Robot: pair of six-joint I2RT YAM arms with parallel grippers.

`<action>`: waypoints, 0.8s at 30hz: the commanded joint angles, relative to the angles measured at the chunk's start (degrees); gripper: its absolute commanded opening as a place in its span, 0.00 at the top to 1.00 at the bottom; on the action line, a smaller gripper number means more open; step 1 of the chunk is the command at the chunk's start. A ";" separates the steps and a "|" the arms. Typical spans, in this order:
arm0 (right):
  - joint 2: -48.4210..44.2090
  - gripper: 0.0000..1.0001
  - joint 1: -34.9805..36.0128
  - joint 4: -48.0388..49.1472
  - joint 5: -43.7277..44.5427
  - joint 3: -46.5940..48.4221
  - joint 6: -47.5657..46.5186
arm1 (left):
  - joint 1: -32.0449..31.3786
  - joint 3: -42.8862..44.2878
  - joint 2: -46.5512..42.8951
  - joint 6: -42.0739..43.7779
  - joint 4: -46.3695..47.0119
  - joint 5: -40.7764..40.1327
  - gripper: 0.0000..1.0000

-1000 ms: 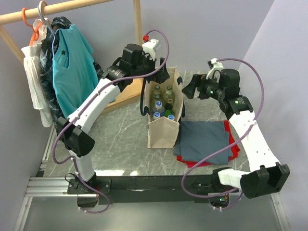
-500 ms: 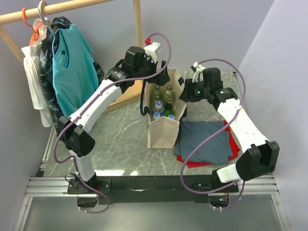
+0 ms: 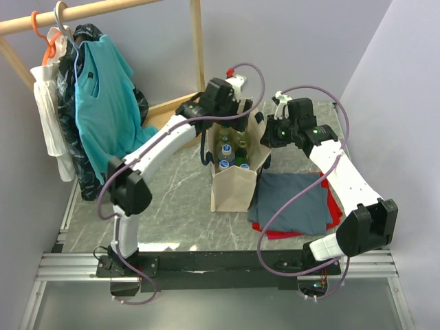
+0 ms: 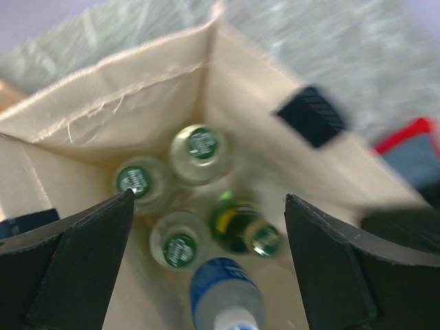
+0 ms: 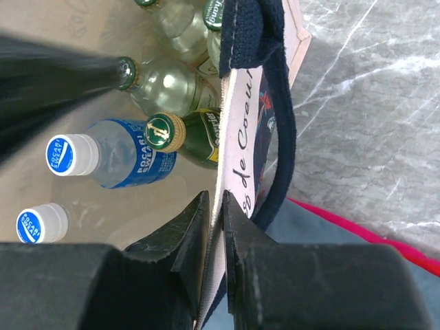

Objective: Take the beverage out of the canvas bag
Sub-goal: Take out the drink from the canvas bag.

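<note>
Since 1 s ago L arm swung right, so the left gripper [image 4: 207, 201] is now over the bag mouth. R arm came in from the right & the right gripper [image 5: 214, 206] went from wide to clamped on the bag's right wall.

Near right: folded grey-blue cloth [image 3: 292, 198] lies on a red cloth [image 3: 335, 210] on the grey marble table [image 3: 172, 189], up against the bag's right side.

Mid-table: tall boxy beige canvas bag [image 3: 232, 187] w/ dark navy handles [image 5: 276, 103] stands upright, mouth open. Beverages all inside it: blue-label plastic bottle [image 5: 103, 163] w/ white cap, dark green glass bottle [image 5: 196, 141] w/ gold cap, clear bottles [image 4: 201, 146] w/ green caps.

R wrist view: fingers [image 5: 189, 234] pinch the bag rim, one inside, one outside. L wrist view: jaws spread wide above the bottles, touching none, holding nothing.

Far left: wooden clothes rail [image 3: 82, 12] w/ teal shirt [image 3: 103, 96] hanging.
</note>
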 commanded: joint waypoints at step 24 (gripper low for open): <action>-0.88 0.77 1.35 1.48 1.19 1.34 -1.66 | 6.00 2.67 7.31 -5.32 -0.32 -2.21 0.03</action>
